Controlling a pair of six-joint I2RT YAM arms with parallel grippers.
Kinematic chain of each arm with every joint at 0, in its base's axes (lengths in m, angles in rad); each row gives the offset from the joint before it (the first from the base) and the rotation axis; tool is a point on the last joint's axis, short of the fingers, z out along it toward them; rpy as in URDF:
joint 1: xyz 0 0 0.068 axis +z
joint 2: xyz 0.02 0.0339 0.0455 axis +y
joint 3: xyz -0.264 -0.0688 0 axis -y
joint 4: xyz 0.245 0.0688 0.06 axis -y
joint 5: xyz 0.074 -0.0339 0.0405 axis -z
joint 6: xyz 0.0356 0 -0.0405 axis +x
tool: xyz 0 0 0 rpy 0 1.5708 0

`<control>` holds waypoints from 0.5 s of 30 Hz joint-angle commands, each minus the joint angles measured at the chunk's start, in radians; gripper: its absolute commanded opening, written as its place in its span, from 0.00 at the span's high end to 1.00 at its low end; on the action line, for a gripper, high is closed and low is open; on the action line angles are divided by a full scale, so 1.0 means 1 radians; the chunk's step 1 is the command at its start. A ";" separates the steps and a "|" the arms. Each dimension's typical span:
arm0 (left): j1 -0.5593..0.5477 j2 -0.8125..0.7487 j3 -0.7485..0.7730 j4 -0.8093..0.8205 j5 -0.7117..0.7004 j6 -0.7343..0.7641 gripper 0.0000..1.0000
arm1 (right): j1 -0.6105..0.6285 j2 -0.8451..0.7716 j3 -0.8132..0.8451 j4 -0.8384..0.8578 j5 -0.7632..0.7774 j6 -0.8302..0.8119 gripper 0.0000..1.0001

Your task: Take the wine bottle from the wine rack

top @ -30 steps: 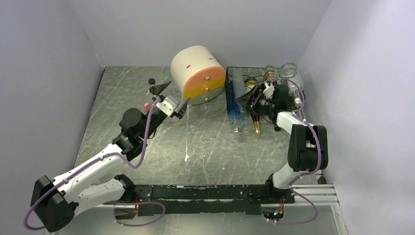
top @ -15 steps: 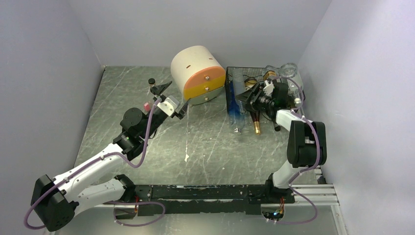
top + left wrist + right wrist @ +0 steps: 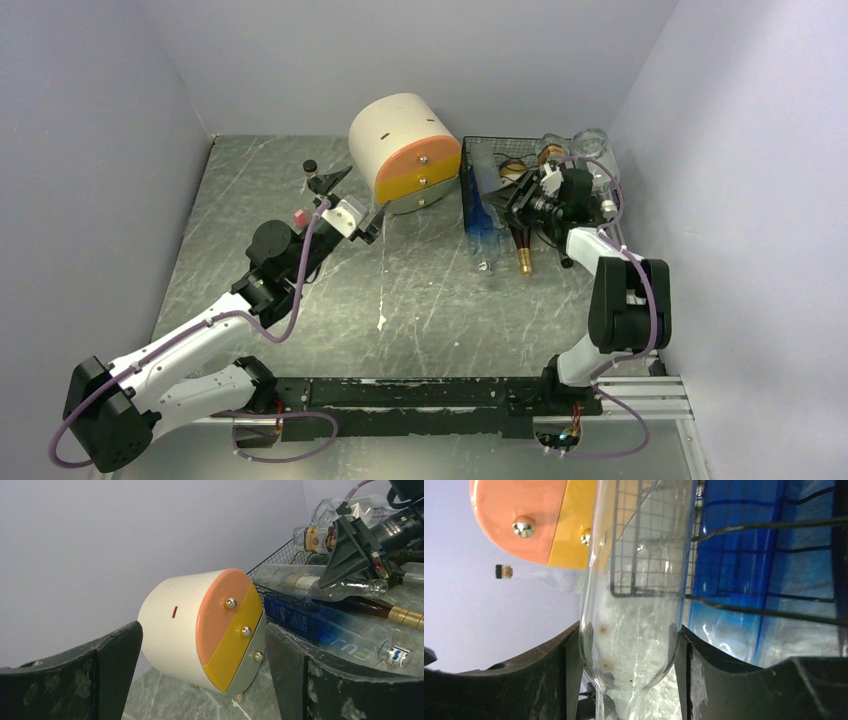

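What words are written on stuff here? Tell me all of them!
"FUL": pale letters on the blue bottle; more letters follow, unclear.
Gold-and-brown label on the back bottle: too blurred to read.
White print on the right gripper's black body: too small to read.

Your left arm (image 3: pixel 180 350) and right arm (image 3: pixel 585 245) match: white links, chunky black joints, and a lilac cable (image 3: pixel 296 290) looping along each. At 6 o'clock a black rail (image 3: pixel 420 392) carries both bases. The left gripper (image 3: pixel 202 635) has matt black fingers (image 3: pixel 75 680), scuffed grey.
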 commanded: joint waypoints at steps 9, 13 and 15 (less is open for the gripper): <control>-0.012 0.000 -0.002 0.024 0.022 -0.004 0.05 | -0.015 -0.101 -0.173 0.365 -0.089 0.223 0.80; -0.013 0.000 -0.002 0.025 0.020 -0.002 0.05 | -0.026 -0.123 -0.209 0.445 -0.077 0.282 0.83; -0.013 0.000 -0.002 0.025 0.022 -0.004 0.05 | -0.040 -0.146 -0.231 0.472 -0.072 0.305 0.84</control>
